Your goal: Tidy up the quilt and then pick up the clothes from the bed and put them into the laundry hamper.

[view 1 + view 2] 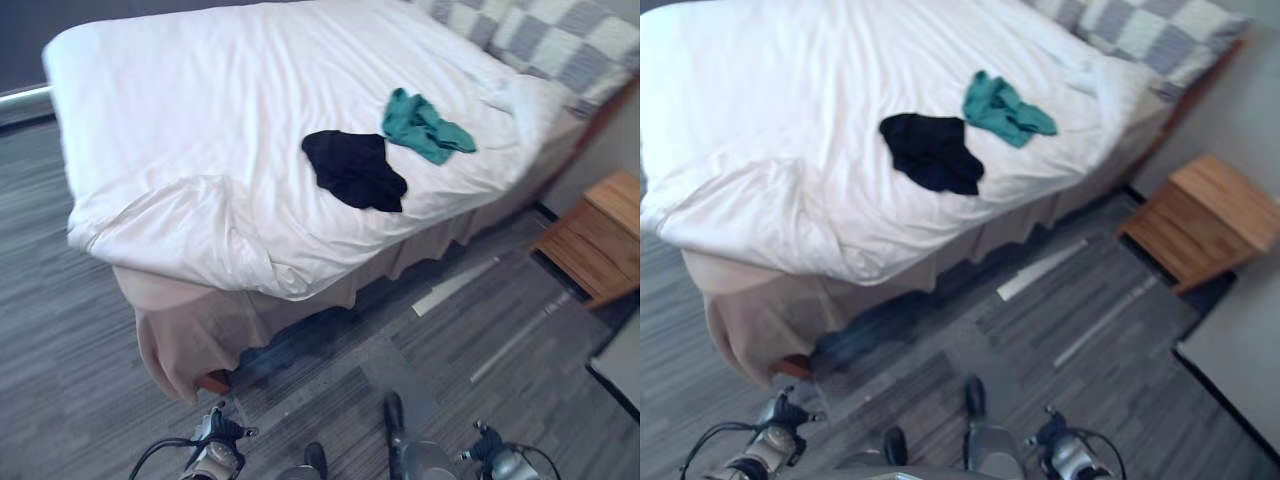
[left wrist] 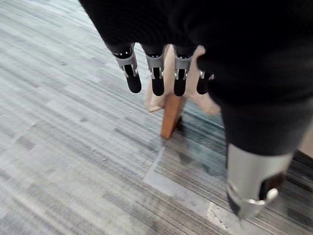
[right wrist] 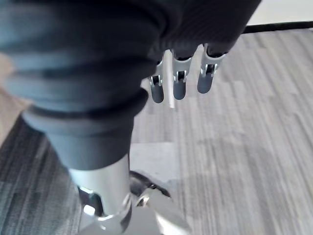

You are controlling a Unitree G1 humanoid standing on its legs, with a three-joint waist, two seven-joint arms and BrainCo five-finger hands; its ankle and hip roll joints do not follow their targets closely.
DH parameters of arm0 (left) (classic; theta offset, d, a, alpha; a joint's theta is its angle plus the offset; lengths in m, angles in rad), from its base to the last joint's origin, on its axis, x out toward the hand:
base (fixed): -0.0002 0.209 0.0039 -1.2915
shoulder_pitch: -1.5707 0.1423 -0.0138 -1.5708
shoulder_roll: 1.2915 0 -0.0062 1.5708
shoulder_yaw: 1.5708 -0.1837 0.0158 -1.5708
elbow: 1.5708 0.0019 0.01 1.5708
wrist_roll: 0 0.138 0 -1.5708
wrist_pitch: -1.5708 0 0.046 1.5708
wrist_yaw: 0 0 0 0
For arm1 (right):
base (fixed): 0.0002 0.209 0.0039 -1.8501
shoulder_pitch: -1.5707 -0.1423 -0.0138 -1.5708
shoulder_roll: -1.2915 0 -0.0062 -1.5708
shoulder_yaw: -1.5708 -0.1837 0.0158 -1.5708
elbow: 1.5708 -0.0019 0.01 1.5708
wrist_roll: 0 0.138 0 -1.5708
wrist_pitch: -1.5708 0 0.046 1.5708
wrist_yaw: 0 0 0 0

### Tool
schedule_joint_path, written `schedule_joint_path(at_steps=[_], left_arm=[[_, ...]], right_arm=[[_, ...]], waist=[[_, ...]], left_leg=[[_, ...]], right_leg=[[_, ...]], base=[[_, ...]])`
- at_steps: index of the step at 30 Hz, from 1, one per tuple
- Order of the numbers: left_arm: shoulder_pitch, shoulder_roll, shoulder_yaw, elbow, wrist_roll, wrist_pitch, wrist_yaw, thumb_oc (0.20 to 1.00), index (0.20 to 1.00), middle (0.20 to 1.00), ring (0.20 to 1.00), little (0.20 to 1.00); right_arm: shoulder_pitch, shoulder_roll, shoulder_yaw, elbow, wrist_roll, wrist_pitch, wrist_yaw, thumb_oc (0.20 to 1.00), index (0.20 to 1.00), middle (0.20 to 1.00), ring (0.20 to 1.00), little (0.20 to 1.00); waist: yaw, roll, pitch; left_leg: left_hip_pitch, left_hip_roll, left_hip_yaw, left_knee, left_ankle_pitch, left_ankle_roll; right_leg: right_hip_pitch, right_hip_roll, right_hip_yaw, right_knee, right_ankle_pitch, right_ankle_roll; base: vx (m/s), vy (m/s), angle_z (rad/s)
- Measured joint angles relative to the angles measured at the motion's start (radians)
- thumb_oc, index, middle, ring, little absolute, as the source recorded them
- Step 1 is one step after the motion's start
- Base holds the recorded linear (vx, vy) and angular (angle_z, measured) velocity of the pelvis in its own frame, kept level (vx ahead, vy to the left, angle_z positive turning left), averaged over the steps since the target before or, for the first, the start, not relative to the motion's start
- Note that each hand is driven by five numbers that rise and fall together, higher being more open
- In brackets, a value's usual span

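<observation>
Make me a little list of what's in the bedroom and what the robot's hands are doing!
bed: white quilt spread over it, bunched at the near corner
clothes: black garment and teal garment lie on the quilt, side by side, teal one nearer the pillows
pillows: grey-and-white checked pillows at the head of the bed
furniture: wooden nightstand beside the bed
left hand: fingers straight, holding nothing, above the floor
right hand: fingers straight, holding nothing, above the floor
floor: grey wood-look planks
</observation>
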Motion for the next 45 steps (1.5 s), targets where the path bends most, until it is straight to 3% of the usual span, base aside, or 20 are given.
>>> schedule_joint_path(at_steps=[1, 2, 4, 5, 7, 9, 10, 13, 16, 20, 26, 31, 33, 36, 37, 38, 40, 41, 44, 45], left_arm=[[0.028, 0.009, -0.001, -0.009, 0.000, -0.001, 0.000, 1.000, 1.000, 1.000, 1.000, 1.000], [0.069, -0.007, -0.001, -0.010, 0.000, 0.003, -0.001, 1.000, 1.000, 1.000, 1.000, 1.000], [0.104, -0.030, -0.007, -0.005, -0.001, 0.001, -0.004, 1.000, 1.000, 1.000, 1.000, 1.000], [0.105, -0.054, -0.009, 0.001, -0.001, 0.002, -0.005, 1.000, 1.000, 1.000, 1.000, 1.000], [0.111, -0.072, -0.013, 0.000, -0.001, -0.001, -0.008, 1.000, 1.000, 1.000, 1.000, 1.000], [0.075, -0.062, -0.003, -0.004, 0.000, -0.001, -0.004, 1.000, 1.000, 1.000, 1.000, 1.000], [0.075, -0.052, -0.005, -0.009, 0.008, -0.008, -0.031, 1.000, 1.000, 1.000, 1.000, 1.000], [0.099, -0.067, 0.000, -0.009, 0.008, -0.006, -0.037, 1.000, 1.000, 1.000, 1.000, 1.000], [0.091, -0.047, 0.073, -0.050, -0.011, -0.009, -0.032, 1.000, 1.000, 1.000, 1.000, 1.000], [0.106, 0.096, 0.285, -0.216, -0.156, -0.038, 0.087, 1.000, 1.000, 1.000, 1.000, 1.000], [0.061, 0.374, 0.402, -0.461, -0.182, -0.064, 0.237, 1.000, 1.000, 1.000, 1.000, 1.000], [-0.032, 0.580, 0.272, -0.860, 0.069, -0.078, 0.262, 1.000, 1.000, 1.000, 1.000, 1.000], [-0.105, 0.554, 0.202, -0.875, 0.128, -0.063, 0.254, 1.000, 1.000, 1.000, 1.000, 1.000], [-0.319, 0.491, 0.050, -0.784, 0.168, -0.030, 0.239, 1.000, 1.000, 1.000, 1.000, 1.000], [-0.484, 0.471, -0.055, -0.706, 0.175, -0.015, 0.228, 1.000, 1.000, 1.000, 1.000, 1.000], [-0.546, 0.457, -0.080, -0.664, 0.188, -0.008, 0.225, 1.000, 1.000, 1.000, 1.000, 1.000], [-0.702, 0.426, -0.188, -0.550, 0.216, 0.017, 0.209, 1.000, 1.000, 1.000, 1.000, 1.000], [-0.762, 0.410, -0.259, -0.474, 0.229, 0.023, 0.204, 1.000, 1.000, 1.000, 1.000, 1.000], [-0.802, 0.357, -0.249, -0.372, 0.243, 0.057, 0.203, 1.000, 1.000, 1.000, 1.000, 1.000], [-0.802, 0.357, -0.221, -0.363, 0.242, 0.058, 0.203, 0.219, 0.219, 0.219, 0.219, 0.219]], right_arm=[[0.003, 0.008, 0.001, 0.002, 0.000, 0.000, -0.001, 1.000, 1.000, 1.000, 1.000, 1.000], [0.007, 0.015, 0.000, 0.010, -0.001, 0.000, 0.000, 1.000, 1.000, 1.000, 1.000, 1.000], [0.026, 0.020, 0.000, 0.029, -0.003, 0.000, 0.003, 1.000, 1.000, 1.000, 1.000, 1.000], [0.027, 0.020, 0.000, 0.038, -0.004, 0.001, 0.009, 1.000, 1.000, 1.000, 1.000, 1.000], [0.013, 0.011, 0.001, 0.039, -0.017, 0.003, 0.015, 1.000, 1.000, 1.000, 1.000, 1.000], [0.009, 0.001, 0.000, 0.037, -0.039, 0.001, 0.016, 1.000, 1.000, 1.000, 1.000, 1.000], [0.009, -0.013, -0.001, 0.036, -0.040, 0.001, 0.017, 1.000, 1.000, 1.000, 1.000, 1.000], [0.021, -0.043, -0.037, 0.038, -0.040, 0.000, 0.018, 1.000, 1.000, 1.000, 1.000, 1.000], [0.055, -0.039, -0.040, 0.037, -0.040, 0.000, 0.021, 1.000, 1.000, 1.000, 1.000, 1.000], [0.151, 0.006, -0.048, 0.011, -0.040, -0.003, 0.017, 1.000, 1.000, 1.000, 1.000, 1.000], [0.233, -0.008, -0.043, -0.082, -0.040, -0.035, 0.002, 1.000, 1.000, 1.000, 1.000, 1.000], [0.260, -0.058, -0.066, -0.081, -0.039, -0.059, -0.002, 1.000, 1.000, 1.000, 1.000, 1.000], [0.254, -0.069, -0.074, -0.080, -0.039, -0.057, -0.001, 1.000, 1.000, 1.000, 1.000, 1.000], [0.199, -0.075, -0.035, -0.080, -0.039, -0.049, -0.002, 1.000, 1.000, 1.000, 1.000, 1.000], [0.116, -0.068, -0.026, -0.081, -0.039, -0.044, -0.001, 1.000, 1.000, 1.000, 1.000, 1.000], [0.077, -0.063, -0.025, -0.088, -0.039, -0.047, -0.004, 1.000, 1.000, 1.000, 1.000, 1.000], [-0.002, -0.055, -0.015, -0.091, -0.037, -0.046, -0.010, 1.000, 1.000, 1.000, 1.000, 1.000], [-0.015, -0.057, -0.015, -0.087, -0.037, -0.044, -0.015, 1.000, 1.000, 1.000, 1.000, 1.000], [-0.022, -0.072, -0.015, -0.086, -0.018, -0.039, -0.035, 1.000, 1.000, 1.000, 1.000, 1.000], [-0.020, -0.079, -0.015, -0.081, -0.014, -0.038, -0.040, 1.000, 1.000, 1.000, 1.000, 1.000]], waist=[[0.011, -0.027, -0.004], [0.026, -0.020, -0.013], [0.022, 0.007, -0.025], [0.020, 0.035, -0.025], [0.047, 0.044, -0.018], [0.025, 0.020, 0.009], [0.007, 0.037, 0.011], [-0.011, 0.080, 0.010], [-0.010, 0.098, -0.004], [-0.009, 0.059, -0.018], [-0.011, 0.064, -0.017], [-0.014, 0.086, -0.014], [-0.026, 0.092, -0.005], [-0.044, 0.092, 0.022], [-0.065, 0.074, 0.086], [-0.095, 0.054, 0.121], [-0.141, 0.015, 0.182], [-0.141, 0.011, 0.193], [-0.163, 0.037, 0.236], [-0.163, 0.056, 0.248]], left_leg=[[0.030, -0.019, -0.006, -0.002, -0.021, -0.016], [0.056, -0.001, -0.025, 0.004, -0.053, -0.029], [0.042, 0.057, -0.035, 0.042, -0.087, -0.056], [0.023, 0.107, -0.017, 0.032, -0.069, -0.083], [0.023, 0.124, -0.001, 0.020, -0.058, -0.105], [-0.020, 0.183, 0.140, 0.059, -0.017, -0.185], [-0.024, 0.223, 0.235, 0.057, 0.000, -0.204], [-0.022, 0.261, 0.314, 0.010, 0.058, -0.213], [-0.027, 0.249, 0.306, -0.002, 0.111, -0.200], [-0.020, 0.213, 0.284, 0.003, 0.105, -0.184], [-0.003, 0.206, 0.287, 0.002, 0.101, -0.183], [-0.027, 0.206, 0.290, -0.004, 0.094, -0.198], [-0.059, 0.204, 0.302, -0.004, 0.099, -0.193], [-0.147, 0.190, 0.312, 0.003, 0.128, -0.175], [-0.198, 0.187, 0.314, 0.003, 0.153, -0.158], [-0.209, 0.186, 0.322, 0.003, 0.158, -0.158], [-0.240, 0.187, 0.339, 0.004, 0.166, -0.162], [-0.252, 0.187, 0.340, 0.004, 0.167, -0.162], [-0.256, 0.198, 0.349, 0.010, 0.166, -0.164], [-0.256, 0.205, 0.351, 0.015, 0.161, -0.170]], right_leg=[[0.000, -0.028, -0.073, 0.020, 0.016, -0.029], [0.016, -0.043, -0.127, 0.055, 0.101, -0.034], [0.066, -0.006, -0.183, 0.013, 0.120, -0.036], [0.133, 0.035, -0.197, -0.089, 0.192, -0.053], [0.159, 0.052, -0.217, -0.111, 0.189, -0.095], [0.198, 0.034, -0.307, -0.111, 0.161, -0.112], [0.223, 0.040, -0.331, -0.112, 0.144, -0.109], [0.261, 0.049, -0.362, -0.117, 0.099, -0.088], [0.265, 0.036, -0.373, -0.117, 0.090, -0.081], [0.282, 0.001, -0.388, -0.116, 0.114, -0.030], [0.295, -0.001, -0.384, -0.116, 0.117, -0.026], [0.270, -0.005, -0.375, -0.117, 0.112, -0.011], [0.233, -0.010, -0.364, -0.117, 0.119, -0.001], [0.126, -0.014, -0.346, -0.116, 0.156, 0.005], [0.075, -0.021, -0.341, -0.110, 0.191, -0.024], [0.060, -0.021, -0.336, -0.110, 0.209, -0.035], [0.019, -0.021, -0.326, -0.110, 0.216, -0.032], [0.005, -0.020, -0.320, -0.111, 0.214, -0.028], [-0.004, -0.009, -0.310, -0.110, 0.219, -0.035], [-0.002, -0.002, -0.309, -0.110, 0.219, -0.035]], base=[[0.24, -0.254, 0.99], [0.11, -0.102, 0.57], [0.09, -0.117, 1.08], [0.00, -0.111, 1.28], [-0.03, -0.079, 0.81], [0.01, 0.006, 1.00], [0.09, 0.027, 0.81], [0.05, 0.014, 0.29], [0.16, 0.032, 0.11], [0.07, 0.014, 0.18], [0.03, -0.001, -0.03], [-0.09, 0.022, -0.04], [-0.27, 0.022, -0.14], [-0.18, 0.016, -0.14], [-0.12, 0.005, -0.18], [-0.23, 0.015, -0.19], [-0.15, 0.011, -0.19], [-0.09, 0.004, -0.25], [-0.07, -0.010, -0.14], [-0.05, -0.015, -0.07]])
